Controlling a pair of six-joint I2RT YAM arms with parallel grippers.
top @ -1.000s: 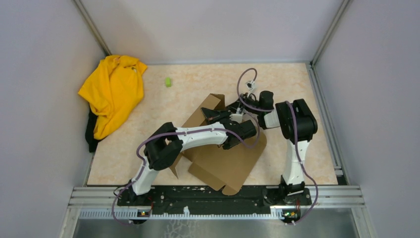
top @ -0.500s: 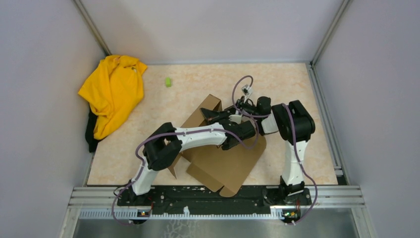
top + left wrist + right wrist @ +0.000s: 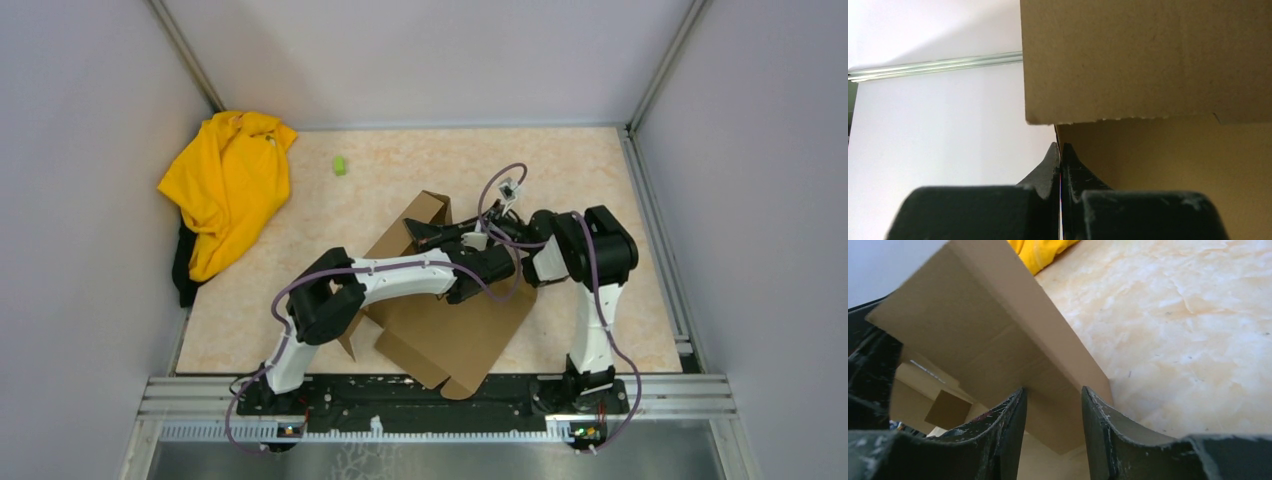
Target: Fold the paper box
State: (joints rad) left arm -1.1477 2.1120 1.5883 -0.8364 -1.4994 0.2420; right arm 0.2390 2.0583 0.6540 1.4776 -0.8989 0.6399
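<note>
The paper box (image 3: 455,325) is a brown cardboard sheet, partly folded, lying at the table's middle with a flap (image 3: 428,208) raised at its far left. My left gripper (image 3: 432,236) is shut on the thin edge of a cardboard panel (image 3: 1148,60); in the left wrist view its fingertips (image 3: 1060,152) pinch that edge. My right gripper (image 3: 484,230) is just right of it and open. In the right wrist view a raised flap (image 3: 998,345) stands right in front of the gap between the right fingers (image 3: 1015,412).
A yellow cloth garment (image 3: 225,185) lies at the far left, and a corner of it shows in the right wrist view (image 3: 1040,252). A small green object (image 3: 340,165) sits on the marbled table (image 3: 590,170) behind the box. Grey walls close in three sides.
My right wrist has swung nearer, in behind the left gripper. The left arm and box have barely moved.
</note>
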